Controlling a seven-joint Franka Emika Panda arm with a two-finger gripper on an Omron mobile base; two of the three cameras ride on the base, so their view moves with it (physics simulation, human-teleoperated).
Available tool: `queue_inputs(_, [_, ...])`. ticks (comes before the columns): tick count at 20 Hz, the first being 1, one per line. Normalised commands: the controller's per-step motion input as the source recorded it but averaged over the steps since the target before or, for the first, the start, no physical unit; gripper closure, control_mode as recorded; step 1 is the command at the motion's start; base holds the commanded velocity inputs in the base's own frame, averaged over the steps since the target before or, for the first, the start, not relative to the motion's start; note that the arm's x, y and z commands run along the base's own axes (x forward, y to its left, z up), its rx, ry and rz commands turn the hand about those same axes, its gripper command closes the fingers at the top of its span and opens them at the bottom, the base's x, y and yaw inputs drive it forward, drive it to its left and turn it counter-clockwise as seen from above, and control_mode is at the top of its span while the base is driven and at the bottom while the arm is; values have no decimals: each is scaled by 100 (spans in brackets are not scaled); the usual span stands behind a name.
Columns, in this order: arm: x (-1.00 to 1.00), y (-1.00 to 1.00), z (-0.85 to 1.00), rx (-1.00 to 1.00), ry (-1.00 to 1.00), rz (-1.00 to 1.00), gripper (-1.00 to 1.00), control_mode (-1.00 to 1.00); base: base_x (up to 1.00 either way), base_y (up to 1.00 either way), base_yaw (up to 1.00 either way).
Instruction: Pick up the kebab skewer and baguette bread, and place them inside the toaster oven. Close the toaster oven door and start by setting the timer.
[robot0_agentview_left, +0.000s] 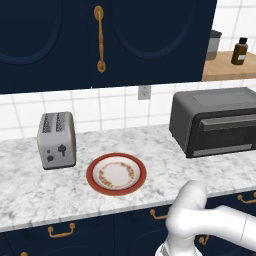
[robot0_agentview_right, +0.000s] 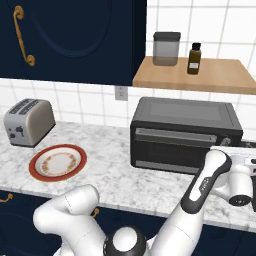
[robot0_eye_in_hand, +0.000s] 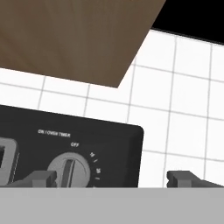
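Open hand (robot0_eye_in_hand: 111, 178) near toaster oven (robot0_agentview_right: 182, 134); plate (robot0_agentview_left: 116, 173) seemingly bare.

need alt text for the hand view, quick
Close-up of the toaster oven control panel: a grey timer dial labelled "on / oven timer", its pointer near "off". The two dark fingers stand wide apart at the bottom, one in front of the dial, holding nothing. Behind are white wall tiles and the underside of a wooden shelf.

Timer dial (robot0_eye_in_hand: 69, 171) apparently cut off below
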Motion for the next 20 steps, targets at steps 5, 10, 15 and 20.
queue_inputs(5, [21, -19, -4, 0, -2, -3, -100, -100, 0, 0, 0])
queue_inputs(10, [6, -25, -4, 0, -4, -3, -100, -100, 0, 0, 0])
queue_inputs(15, [0, -3, 0, 0, -7, -5, -100, -100, 0, 0, 0])
queue_inputs(20, [8, 0, 0, 0, -8, -8, -100, -100, 0, 0, 0])
